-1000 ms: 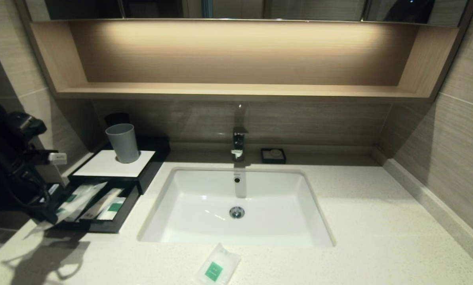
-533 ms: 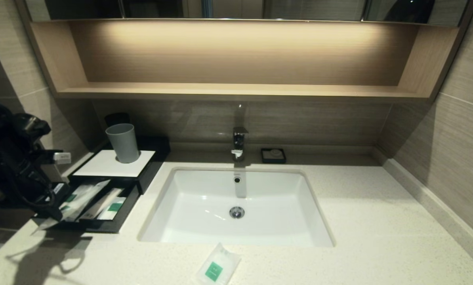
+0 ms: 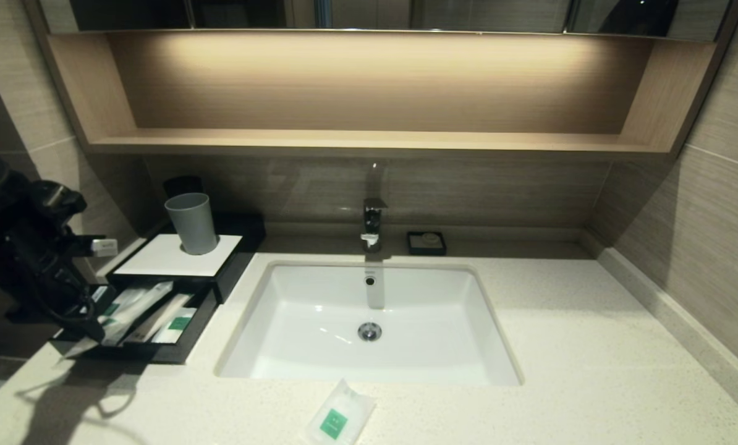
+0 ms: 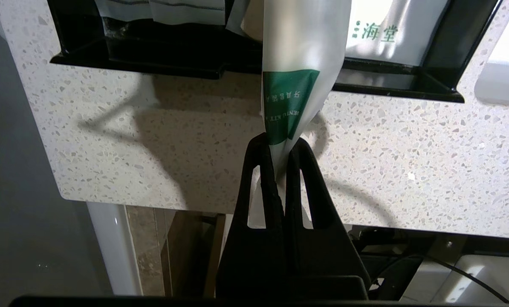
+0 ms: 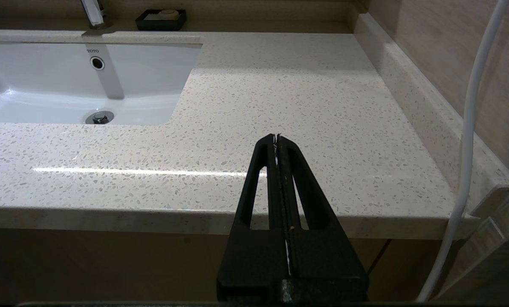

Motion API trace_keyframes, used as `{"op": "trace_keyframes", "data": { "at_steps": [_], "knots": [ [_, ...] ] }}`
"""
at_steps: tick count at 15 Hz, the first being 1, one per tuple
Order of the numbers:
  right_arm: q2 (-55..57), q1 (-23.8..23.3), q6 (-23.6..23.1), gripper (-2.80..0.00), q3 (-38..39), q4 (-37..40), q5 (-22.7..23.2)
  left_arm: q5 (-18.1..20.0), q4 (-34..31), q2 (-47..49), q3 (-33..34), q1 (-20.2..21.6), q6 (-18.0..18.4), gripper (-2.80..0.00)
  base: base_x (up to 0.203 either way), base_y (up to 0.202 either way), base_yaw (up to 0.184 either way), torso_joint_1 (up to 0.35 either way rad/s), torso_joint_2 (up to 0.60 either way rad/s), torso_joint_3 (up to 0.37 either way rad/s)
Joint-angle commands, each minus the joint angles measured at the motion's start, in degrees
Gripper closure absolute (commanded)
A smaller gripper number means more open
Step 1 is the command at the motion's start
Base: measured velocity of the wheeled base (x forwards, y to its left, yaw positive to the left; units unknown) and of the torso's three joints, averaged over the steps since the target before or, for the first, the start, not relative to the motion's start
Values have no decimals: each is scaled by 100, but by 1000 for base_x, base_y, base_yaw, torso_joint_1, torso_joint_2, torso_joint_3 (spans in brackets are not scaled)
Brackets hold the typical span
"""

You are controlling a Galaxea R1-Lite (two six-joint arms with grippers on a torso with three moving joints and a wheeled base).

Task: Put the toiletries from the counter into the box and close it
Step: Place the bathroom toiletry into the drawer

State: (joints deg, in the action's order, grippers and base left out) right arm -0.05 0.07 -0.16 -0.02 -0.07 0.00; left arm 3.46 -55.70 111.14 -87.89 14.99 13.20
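Evidently the left gripper was pinching a toothbrush packet by its end, over the near edge of the box's open drawer at far left. One sachet lay near the sink on the counter. Next, release inside. The right gripper idled, closed and empty.

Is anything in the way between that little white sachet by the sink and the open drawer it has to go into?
Nothing visible blocks it. The sachet lies on bare counter in front of the sink; the drawer stands open, though the left end effector holds a toothbrush packet there.
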Motion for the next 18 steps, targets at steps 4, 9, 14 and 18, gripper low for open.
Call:
{"op": "trace_keyframes", "data": {
  "at_steps": [4, 9, 14, 18],
  "knots": [
    [5, 1, -2, 0, 11, 7, 0, -1, 50, 119, 0, 3, 7, 0, 0, 0, 0, 0, 0, 0],
    [5, 1, -2, 0, 11, 5, 0, -3, 309, 255, 9, 3, -2, 0, 0, 0, 0, 0, 0, 0],
    [4, 1, -2, 0, 11, 6, 0, 14, 516, 453, 9, 3, -2, 0, 0, 0, 0, 0, 0, 0],
    [5, 1, -2, 0, 11, 5, 0, 41, 656, 549, 44, 3, -11, 0, 0, 0, 0, 0, 0, 0]
  ]
}}
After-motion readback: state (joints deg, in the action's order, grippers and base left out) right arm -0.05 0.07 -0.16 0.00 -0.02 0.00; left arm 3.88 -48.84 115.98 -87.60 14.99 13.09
